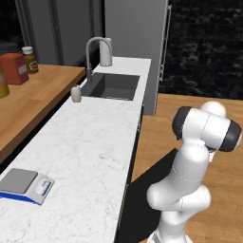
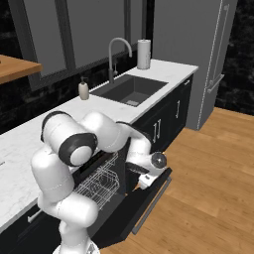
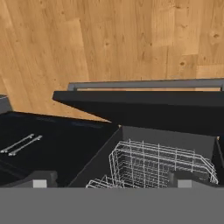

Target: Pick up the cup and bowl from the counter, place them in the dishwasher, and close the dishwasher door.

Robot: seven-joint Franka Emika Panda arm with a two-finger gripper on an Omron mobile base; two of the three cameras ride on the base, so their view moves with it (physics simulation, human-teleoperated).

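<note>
The dishwasher door [image 2: 149, 198] hangs partly open, tilted outward below the bench [image 2: 30, 144], with the white wire rack [image 2: 101, 186] inside. The hand [image 2: 144, 181] sits just above the door's top edge, which runs crosswise ahead of it; its opening cannot be told, and it seems to hold nothing.

The dishwasher door [image 2: 149, 196] is hanging partly open, narrowing access above the wire rack [image 2: 99, 186]; the arm's wrist is crowding that gap, while floor beyond the door is lying open.
</note>
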